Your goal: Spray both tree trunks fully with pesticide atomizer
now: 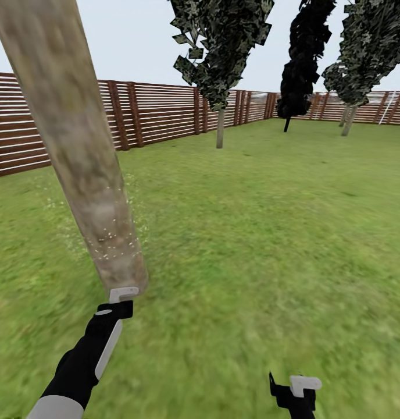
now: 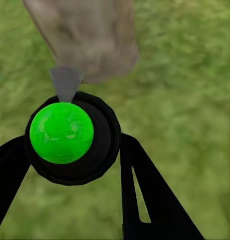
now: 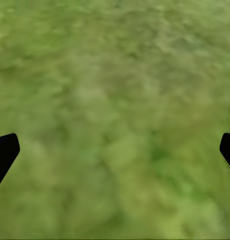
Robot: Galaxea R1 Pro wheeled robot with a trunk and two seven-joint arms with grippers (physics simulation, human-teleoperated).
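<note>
Close: left tool (image 2: 69,150) grips round atomizer (image 2: 69,137) | mottled trunk (image 1: 78,145) | grass (image 1: 270,244)

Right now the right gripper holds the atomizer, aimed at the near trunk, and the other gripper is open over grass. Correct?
Wrong arm. The left gripper holds the atomizer, aimed at the near trunk; the left wrist view shows it. The right gripper is the one open over grass.

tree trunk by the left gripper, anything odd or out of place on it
Only pale specks dotted over the lower tree trunk and the grass beside it, just above the left gripper, which holds the atomizer.
</note>
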